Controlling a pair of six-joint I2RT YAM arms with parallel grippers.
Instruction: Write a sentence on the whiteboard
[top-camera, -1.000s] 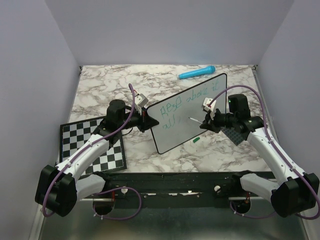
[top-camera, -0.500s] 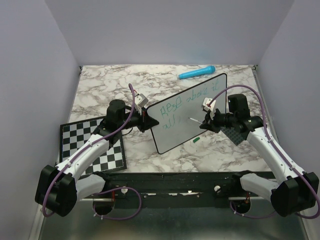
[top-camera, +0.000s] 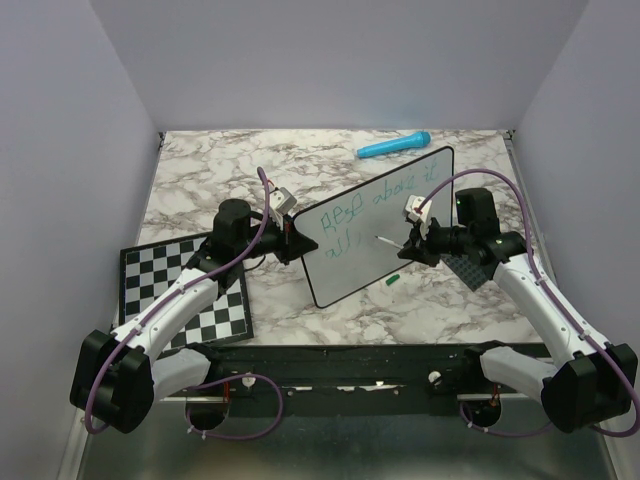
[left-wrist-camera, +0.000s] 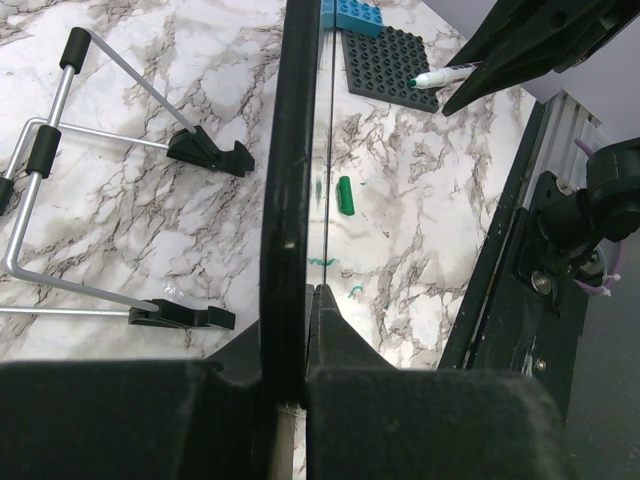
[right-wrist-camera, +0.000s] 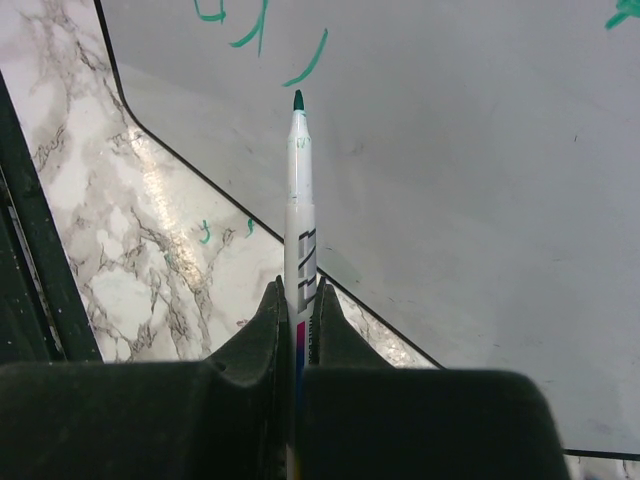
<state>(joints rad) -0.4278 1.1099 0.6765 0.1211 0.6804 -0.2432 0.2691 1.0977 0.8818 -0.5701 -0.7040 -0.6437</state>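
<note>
Whiteboard (top-camera: 375, 225) tilted up mid-frame, marker (right-wrist-camera: 298, 190) at its face
Left end effector (top-camera: 297, 240) clenched on the board's left rim, holding it up off the bench (top-camera: 200, 180); right end effector (top-camera: 411, 244) clenched on the marker mid-barrel, tip just under the sentence (top-camera: 370, 205), contact w/ the face can't be told. Board looks thin, stiff, light, glossy: prob pivots or slips under pen pressure, so a rim grip at mid-edge suits, w/ light strokes. Marker slim & smooth, could slide back btwn the jaws. Green cap (top-camera: 392, 281) lies on bench, lower right of board
</note>
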